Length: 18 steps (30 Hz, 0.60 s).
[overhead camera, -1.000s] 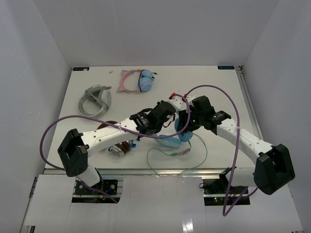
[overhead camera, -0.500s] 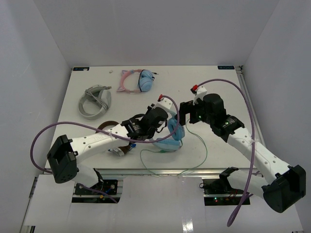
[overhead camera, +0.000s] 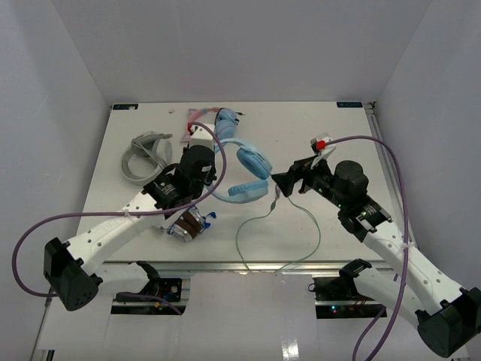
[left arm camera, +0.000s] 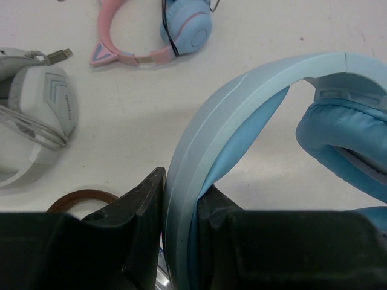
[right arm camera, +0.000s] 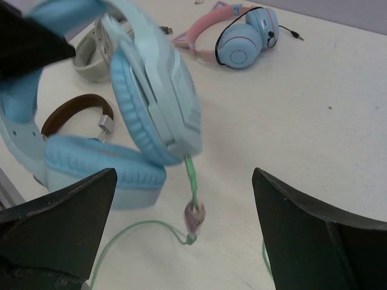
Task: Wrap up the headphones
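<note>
Cable (right arm camera: 191, 180): loose loop on counter (overhead camera: 338, 135), near edge, not yet wound. Right tool (overhead camera: 284, 182): jaws wide, empty, by cable's earcup end. Left tool (left arm camera: 180, 199): clamped on headphones (overhead camera: 252, 162) by the band, mid-counter. Step, as judged: wrapping barely started; next, right tool should pinch cable and wind it round the band

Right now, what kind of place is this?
Probably a robot test booth: a white table boxed in by plain walls, a left arm and right arm mounted at its edge, headphones for practice.
</note>
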Each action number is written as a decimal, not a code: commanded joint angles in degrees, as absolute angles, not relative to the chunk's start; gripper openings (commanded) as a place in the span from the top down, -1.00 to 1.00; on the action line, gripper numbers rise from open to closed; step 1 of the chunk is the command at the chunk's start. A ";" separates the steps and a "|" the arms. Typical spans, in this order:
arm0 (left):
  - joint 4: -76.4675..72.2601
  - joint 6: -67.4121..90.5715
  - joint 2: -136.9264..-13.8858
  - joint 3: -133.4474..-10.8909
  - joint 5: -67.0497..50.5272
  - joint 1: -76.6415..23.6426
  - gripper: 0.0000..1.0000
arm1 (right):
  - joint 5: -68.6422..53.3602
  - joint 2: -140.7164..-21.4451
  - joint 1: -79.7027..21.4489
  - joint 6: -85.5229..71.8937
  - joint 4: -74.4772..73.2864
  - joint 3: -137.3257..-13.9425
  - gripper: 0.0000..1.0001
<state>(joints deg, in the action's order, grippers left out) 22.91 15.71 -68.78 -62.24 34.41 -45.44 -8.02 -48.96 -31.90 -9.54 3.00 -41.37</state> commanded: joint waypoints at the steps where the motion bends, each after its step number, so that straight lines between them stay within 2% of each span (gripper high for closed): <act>1: 22.22 18.79 -65.07 -72.08 33.04 -45.07 1.00 | -20.28 -46.37 -32.08 -6.88 12.17 -39.05 -1.00; 3: 23.03 18.77 -64.33 -74.59 33.05 -45.00 1.00 | -22.49 -44.63 -32.08 -7.48 18.78 -34.67 -1.00; 8: 25.54 17.91 -62.36 -79.17 33.57 -45.00 1.00 | -19.04 -40.78 -32.08 -7.52 30.11 -26.27 -1.00; 12: 26.27 18.09 -61.31 -82.25 33.38 -45.00 1.00 | -18.84 -41.04 -32.09 -6.55 33.58 -24.57 -0.93; 18: 27.50 19.33 -60.83 -84.96 31.35 -45.00 1.00 | -24.71 -43.28 -32.16 -8.10 43.56 -21.96 -0.91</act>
<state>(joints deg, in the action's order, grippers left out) 29.62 16.41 -63.04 -81.43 32.81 -44.91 -19.88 -42.30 -32.01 -7.67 30.64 -23.55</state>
